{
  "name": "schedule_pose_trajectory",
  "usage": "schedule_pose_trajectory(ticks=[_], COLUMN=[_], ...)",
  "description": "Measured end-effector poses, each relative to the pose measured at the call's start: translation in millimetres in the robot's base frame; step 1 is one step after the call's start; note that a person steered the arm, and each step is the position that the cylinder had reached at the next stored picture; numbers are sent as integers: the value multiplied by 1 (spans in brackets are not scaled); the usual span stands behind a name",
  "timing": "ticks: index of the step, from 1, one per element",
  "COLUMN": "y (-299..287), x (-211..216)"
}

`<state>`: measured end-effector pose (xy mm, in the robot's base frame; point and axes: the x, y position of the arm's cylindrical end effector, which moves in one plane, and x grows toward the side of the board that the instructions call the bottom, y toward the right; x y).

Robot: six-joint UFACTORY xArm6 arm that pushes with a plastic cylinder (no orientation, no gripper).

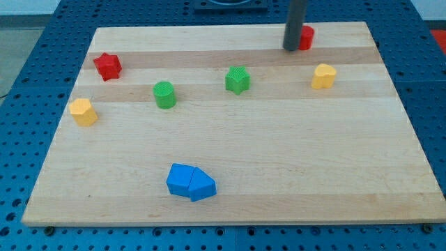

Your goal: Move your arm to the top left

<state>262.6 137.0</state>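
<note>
My tip (291, 49) is at the view's top right of the wooden board (230, 160), touching or just left of a red block (306, 37) that the rod partly hides. A red star block (108, 66) sits at the view's top left, far to the left of the tip. A green cylinder (164, 95) and a green star-like block (237, 80) lie in the upper middle. A yellow block (323, 76) is below and right of the tip. Another yellow block (83, 111) is at the left edge.
Two blue blocks (190, 182) lie touching each other near the view's bottom, left of centre. The board rests on a blue perforated table (21, 104).
</note>
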Motion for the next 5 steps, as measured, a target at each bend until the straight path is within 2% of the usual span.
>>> schedule_pose_trajectory(ticks=[1, 2, 3, 5], y=[29, 19, -46, -187], x=[-18, -11, -10, -51])
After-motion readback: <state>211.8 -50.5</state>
